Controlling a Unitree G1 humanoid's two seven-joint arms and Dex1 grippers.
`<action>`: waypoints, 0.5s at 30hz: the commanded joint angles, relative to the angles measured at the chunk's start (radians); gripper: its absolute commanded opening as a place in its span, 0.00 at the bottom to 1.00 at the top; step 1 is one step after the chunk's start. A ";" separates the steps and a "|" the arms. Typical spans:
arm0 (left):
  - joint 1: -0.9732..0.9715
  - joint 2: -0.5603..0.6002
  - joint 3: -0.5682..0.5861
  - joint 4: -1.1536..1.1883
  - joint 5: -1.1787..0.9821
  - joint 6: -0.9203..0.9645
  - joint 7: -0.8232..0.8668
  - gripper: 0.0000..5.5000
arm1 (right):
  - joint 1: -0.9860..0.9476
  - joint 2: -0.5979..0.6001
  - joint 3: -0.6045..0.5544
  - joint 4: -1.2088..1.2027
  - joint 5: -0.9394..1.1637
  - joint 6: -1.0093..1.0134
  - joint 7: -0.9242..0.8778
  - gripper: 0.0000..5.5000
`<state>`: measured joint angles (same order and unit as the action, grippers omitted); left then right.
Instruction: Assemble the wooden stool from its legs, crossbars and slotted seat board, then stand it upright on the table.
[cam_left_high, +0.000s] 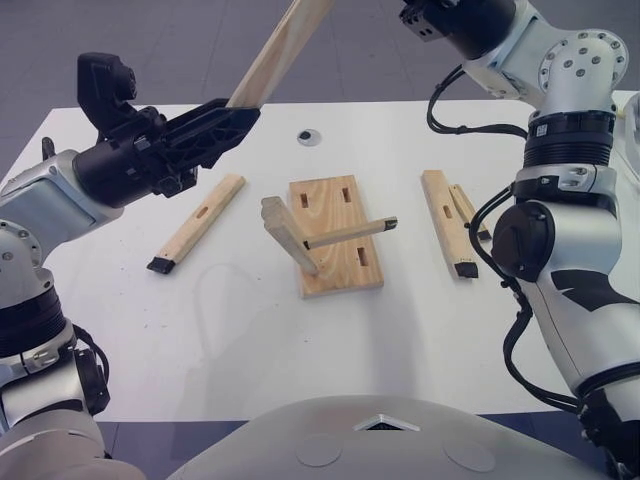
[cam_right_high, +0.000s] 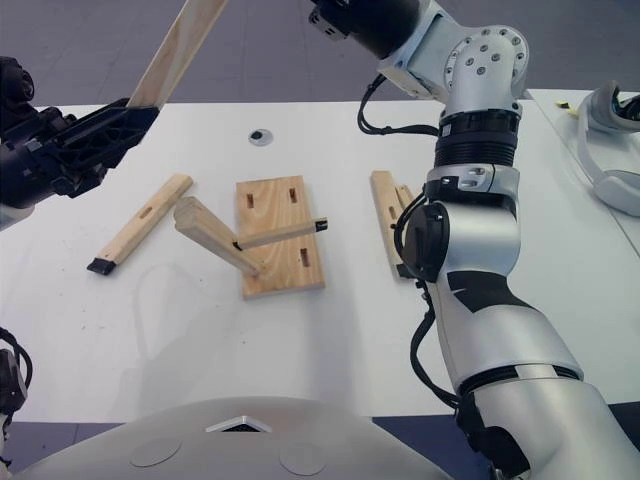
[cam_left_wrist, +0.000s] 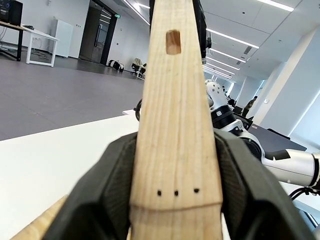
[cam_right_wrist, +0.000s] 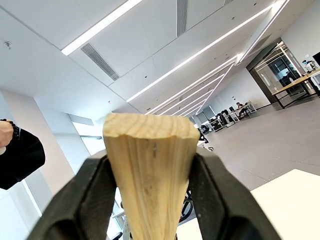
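My left gripper (cam_left_high: 238, 110) clenched the stiff, light leg (cam_left_high: 280, 45) at the frame's upper left, my right gripper (cam_right_wrist: 150, 162) clamping what seemed its far end (smooth wood, likely slippery).

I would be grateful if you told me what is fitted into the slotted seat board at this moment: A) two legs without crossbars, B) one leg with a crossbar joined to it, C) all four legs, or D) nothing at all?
B: a single leg rises at a tilt from the seat board, with a crossbar running from its side, while the board's other visible slots are open.
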<state>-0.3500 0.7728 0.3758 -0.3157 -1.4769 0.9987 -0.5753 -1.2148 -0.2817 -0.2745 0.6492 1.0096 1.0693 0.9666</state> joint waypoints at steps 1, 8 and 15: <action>-0.017 -0.002 0.014 0.042 0.033 -0.027 0.053 0.44 | -0.052 -0.009 0.041 0.003 -0.064 -0.004 0.036 0.38; 0.188 0.010 0.048 0.048 0.243 -0.121 -0.054 0.52 | -0.166 -0.052 0.152 0.127 -0.316 -0.324 0.162 0.38; 0.410 -0.087 0.028 -0.095 0.275 -0.187 -0.041 0.52 | -0.237 -0.106 0.220 0.351 -0.511 -0.549 0.254 0.37</action>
<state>0.0456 0.7061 0.4105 -0.3767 -1.2217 0.8233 -0.6269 -1.3840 -0.3774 -0.0403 0.9705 0.5128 0.5398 1.2010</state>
